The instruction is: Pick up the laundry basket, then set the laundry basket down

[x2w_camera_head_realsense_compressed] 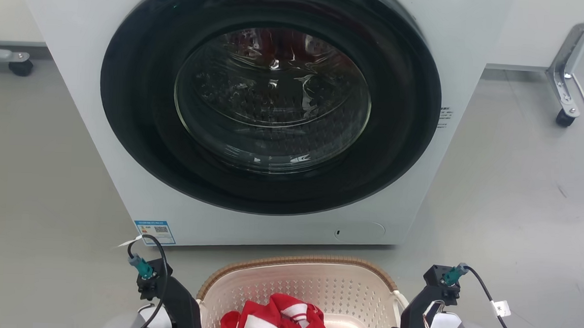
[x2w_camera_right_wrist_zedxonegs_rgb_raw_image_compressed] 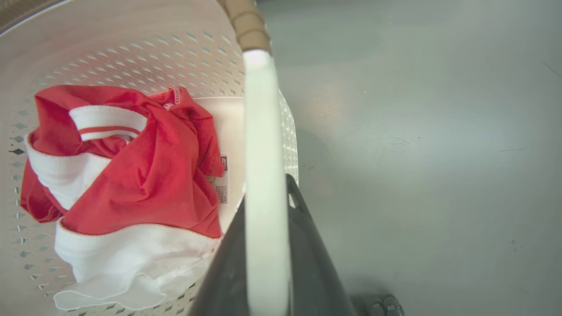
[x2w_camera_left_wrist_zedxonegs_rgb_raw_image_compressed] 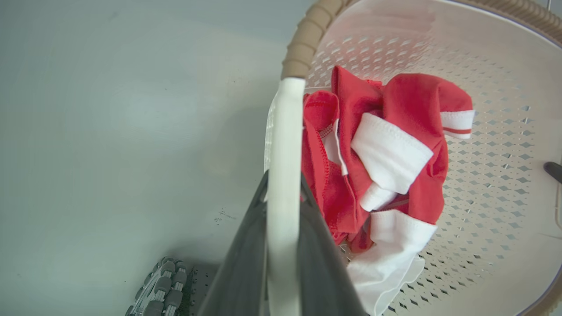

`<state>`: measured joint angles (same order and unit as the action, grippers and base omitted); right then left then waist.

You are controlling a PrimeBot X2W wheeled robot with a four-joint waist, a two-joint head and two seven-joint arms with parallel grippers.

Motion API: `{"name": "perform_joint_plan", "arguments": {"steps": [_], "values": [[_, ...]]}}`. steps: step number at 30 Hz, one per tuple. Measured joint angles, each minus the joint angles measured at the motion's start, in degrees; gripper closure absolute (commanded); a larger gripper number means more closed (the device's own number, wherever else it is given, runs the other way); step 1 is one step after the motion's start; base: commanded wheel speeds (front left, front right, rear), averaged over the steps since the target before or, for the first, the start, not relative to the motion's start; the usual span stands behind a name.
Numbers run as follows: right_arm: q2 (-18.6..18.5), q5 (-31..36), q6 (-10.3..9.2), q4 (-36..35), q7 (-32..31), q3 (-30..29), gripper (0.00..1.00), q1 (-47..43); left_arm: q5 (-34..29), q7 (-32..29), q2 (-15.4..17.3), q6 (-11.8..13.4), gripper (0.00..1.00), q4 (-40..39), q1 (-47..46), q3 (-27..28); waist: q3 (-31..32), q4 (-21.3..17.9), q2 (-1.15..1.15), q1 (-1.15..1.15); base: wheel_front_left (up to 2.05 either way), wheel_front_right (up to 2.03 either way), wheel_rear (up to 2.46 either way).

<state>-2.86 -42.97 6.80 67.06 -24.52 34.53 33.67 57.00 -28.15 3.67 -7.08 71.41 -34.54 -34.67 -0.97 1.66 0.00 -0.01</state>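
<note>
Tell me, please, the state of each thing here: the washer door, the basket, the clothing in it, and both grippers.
washing machine door, shut.
laundry basket, upright, gripped on both sides.
red and white garment, crumpled, lying inside the laundry basket.
left gripper, shut on the basket's left handle.
right gripper, shut on the basket's right handle.

We list: laundry basket [x2w_camera_head_realsense_compressed: 316,288], cream, walls pierced in a diamond grid; rim [x2w_camera_head_realsense_compressed: 297,259] brown, woven-look; handle [x2w_camera_left_wrist_zedxonegs_rgb_raw_image_compressed: 283,131] white. Garment [x2w_camera_right_wrist_zedxonegs_rgb_raw_image_compressed: 145,175], red with white bands, one band red-striped. Washing machine [x2w_camera_head_realsense_compressed: 79,76], white; door [x2w_camera_head_realsense_compressed: 137,103] black; sticker [x2w_camera_head_realsense_compressed: 155,232] blue. Floor [x2w_camera_head_realsense_compressed: 507,193], pale grey. Left tool [x2w_camera_left_wrist_zedxonegs_rgb_raw_image_compressed: 283,177] and right tool [x2w_camera_right_wrist_zedxonegs_rgb_raw_image_compressed: 266,188], both dark grey.
</note>
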Motion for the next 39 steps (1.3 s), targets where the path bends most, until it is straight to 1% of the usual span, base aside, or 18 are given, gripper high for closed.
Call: {"name": "perform_joint_plan", "arguments": {"steps": [3, 9, 17, 23, 28, 30, 39], "values": [[0.0, -0.5, -1.03, -0.2, -0.5, 0.7, 1.00, -0.3, 0.0, -0.5, 0.0, 0.0, 1.00, 0.1, 0.6, -0.5, 0.6, -0.2, 0.00, 0.00, 0.00, 0.00, 0.00], [0.0, -1.3, -2.31, -0.7, -1.2, 2.2, 1.00, -0.5, 0.0, -0.5, 0.0, 0.0, 1.00, 0.1, 1.0, -0.9, 0.9, -0.4, 0.00, 0.00, 0.00, 0.00, 0.00], [-0.1, -3.1, -3.54, -1.4, -1.9, 3.5, 1.00, -0.5, -0.1, -0.6, 0.0, 0.0, 1.00, 0.2, 1.0, -1.2, 0.8, -0.5, 0.01, 0.01, 0.00, 0.00, 0.00], [-0.2, -4.0, -4.23, -1.6, -2.1, 4.2, 1.00, -0.5, -0.1, -0.6, 0.0, 0.0, 1.00, 0.3, 1.0, -1.3, 0.7, -0.6, 0.01, 0.01, 0.00, 0.00, 0.00], [-0.2, -4.6, -4.38, -1.6, -2.2, 5.0, 1.00, -0.5, 0.0, -0.6, 0.0, 0.0, 1.00, 0.3, 1.2, -1.3, 0.6, -0.7, 0.01, 0.01, 0.00, 0.00, 0.00], [-0.2, -4.9, -4.77, -1.7, -2.2, 5.2, 1.00, -0.5, 0.1, -0.6, 0.0, 0.0, 1.00, 0.3, 1.3, -1.2, 0.6, -0.7, 0.01, 0.01, 0.00, 0.00, 0.00], [-0.2, -5.6, -4.86, -1.6, -2.2, 6.1, 1.00, -0.5, 0.4, -0.5, 0.0, 0.0, 1.00, 0.4, 1.3, -1.2, 0.3, -0.6, 0.01, 0.01, 0.00, 0.00, 0.00]]}}
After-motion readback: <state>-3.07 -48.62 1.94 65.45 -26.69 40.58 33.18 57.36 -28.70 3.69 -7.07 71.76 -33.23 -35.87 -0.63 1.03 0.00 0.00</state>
